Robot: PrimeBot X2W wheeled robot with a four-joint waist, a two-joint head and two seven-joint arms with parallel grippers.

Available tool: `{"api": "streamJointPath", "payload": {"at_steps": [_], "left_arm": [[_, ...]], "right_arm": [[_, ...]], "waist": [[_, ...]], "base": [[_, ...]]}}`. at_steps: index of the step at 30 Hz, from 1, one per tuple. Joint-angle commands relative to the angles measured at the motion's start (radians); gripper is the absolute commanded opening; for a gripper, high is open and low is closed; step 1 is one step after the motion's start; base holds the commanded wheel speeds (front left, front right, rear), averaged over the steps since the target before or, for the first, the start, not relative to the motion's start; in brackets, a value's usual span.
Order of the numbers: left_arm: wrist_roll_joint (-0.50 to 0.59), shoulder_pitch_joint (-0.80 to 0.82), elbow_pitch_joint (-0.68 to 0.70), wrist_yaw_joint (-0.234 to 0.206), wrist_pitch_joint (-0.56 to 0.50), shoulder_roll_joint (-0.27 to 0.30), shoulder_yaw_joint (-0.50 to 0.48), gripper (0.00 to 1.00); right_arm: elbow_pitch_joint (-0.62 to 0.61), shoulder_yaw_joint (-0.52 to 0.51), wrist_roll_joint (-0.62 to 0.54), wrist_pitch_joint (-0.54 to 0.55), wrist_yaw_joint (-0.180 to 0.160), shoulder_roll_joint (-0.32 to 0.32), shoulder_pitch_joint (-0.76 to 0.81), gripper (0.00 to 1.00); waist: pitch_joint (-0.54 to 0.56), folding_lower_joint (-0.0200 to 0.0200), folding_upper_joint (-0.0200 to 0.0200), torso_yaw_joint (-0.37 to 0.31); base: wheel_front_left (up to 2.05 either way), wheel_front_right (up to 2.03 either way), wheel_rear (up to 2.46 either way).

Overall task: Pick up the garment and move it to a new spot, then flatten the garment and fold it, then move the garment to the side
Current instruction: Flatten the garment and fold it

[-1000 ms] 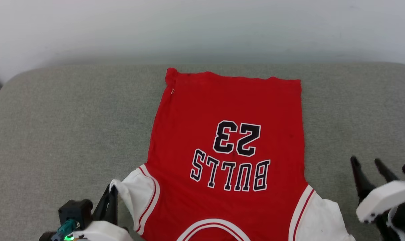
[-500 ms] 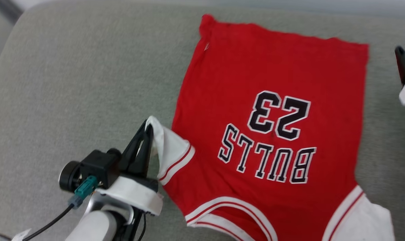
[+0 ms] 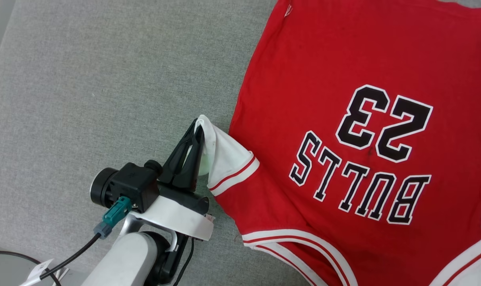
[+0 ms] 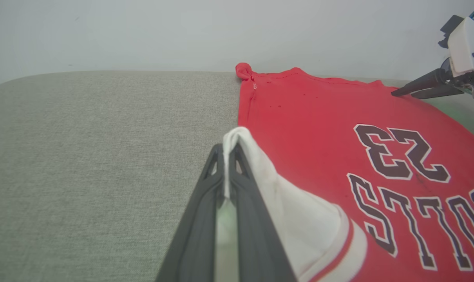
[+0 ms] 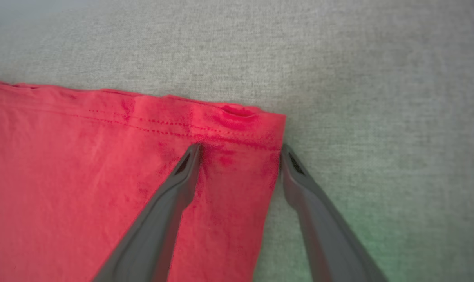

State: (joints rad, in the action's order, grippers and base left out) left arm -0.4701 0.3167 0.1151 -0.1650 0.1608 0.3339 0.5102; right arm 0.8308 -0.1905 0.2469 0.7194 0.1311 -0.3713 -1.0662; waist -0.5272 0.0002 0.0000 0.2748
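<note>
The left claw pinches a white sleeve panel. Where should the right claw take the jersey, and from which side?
Probably the hem corner of the garment, coming in over its side edge: the corner lies flat on the cushion with a stitched hem, and the open right claw straddles that edge.

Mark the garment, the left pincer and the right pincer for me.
garment [image 3: 344, 55], head view, plain red cloth above the number.
left pincer [image 3: 196, 133], head view, tips shut on the white sleeve trim.
right pincer [image 5: 241, 148], right wrist view, midway between its open tips, over the red hem corner.
</note>
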Motion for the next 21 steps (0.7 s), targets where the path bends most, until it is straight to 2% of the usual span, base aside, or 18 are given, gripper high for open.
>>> {"api": "streamJointPath", "payload": {"at_steps": [1, 2, 3, 4, 7, 14, 21], "left_arm": [[-0.003, 0.018, -0.011, 0.005, 0.01, -0.005, -0.002, 0.0], [-0.004, 0.021, -0.015, 0.006, 0.011, -0.005, -0.002, 0.0], [-0.006, 0.02, -0.02, 0.007, 0.013, -0.005, -0.002, 0.0], [-0.007, 0.021, -0.024, 0.008, 0.013, -0.006, -0.001, 0.0], [-0.008, 0.026, -0.037, 0.006, 0.014, -0.004, -0.004, 0.0], [-0.016, -0.002, -0.073, -0.003, 0.003, 0.008, -0.005, 0.0], [-0.039, -0.053, -0.127, -0.023, -0.015, 0.031, -0.02, 0.0]], "right_arm": [[0.063, -0.009, -0.015, 0.061, -0.001, 0.035, 0.042, 1.0], [0.078, -0.016, -0.02, 0.082, -0.001, 0.044, 0.047, 1.0], [0.089, -0.022, -0.025, 0.101, -0.001, 0.055, 0.053, 0.45], [0.088, -0.022, -0.03, 0.104, -0.001, 0.061, 0.055, 0.0], [0.05, -0.009, -0.048, 0.07, 0.0, 0.061, 0.05, 0.0], [-0.049, 0.052, -0.099, -0.02, -0.001, 0.0, 0.007, 0.0], [-0.167, 0.169, -0.056, -0.057, -0.001, -0.049, 0.11, 0.0]], "waist": [[-0.017, -0.0002, 0.0, 0.01], [-0.018, -0.0002, 0.0, 0.01], [-0.018, -0.0002, 0.0, 0.009], [-0.017, -0.0002, 0.0, 0.009], [-0.008, -0.0002, 0.0, 0.005], [0.073, -0.0002, 0.0, -0.036], [0.215, -0.0002, 0.0, -0.113]], "base": [[0.0, 0.0, 0.0], [0.0, 0.0, 0.0], [0.0, 0.0, 0.0], [0.0, 0.0, 0.0], [0.0, 0.0, 0.0], [0.0, 0.0, 0.0], [0.0, 0.0, 0.0]]}}
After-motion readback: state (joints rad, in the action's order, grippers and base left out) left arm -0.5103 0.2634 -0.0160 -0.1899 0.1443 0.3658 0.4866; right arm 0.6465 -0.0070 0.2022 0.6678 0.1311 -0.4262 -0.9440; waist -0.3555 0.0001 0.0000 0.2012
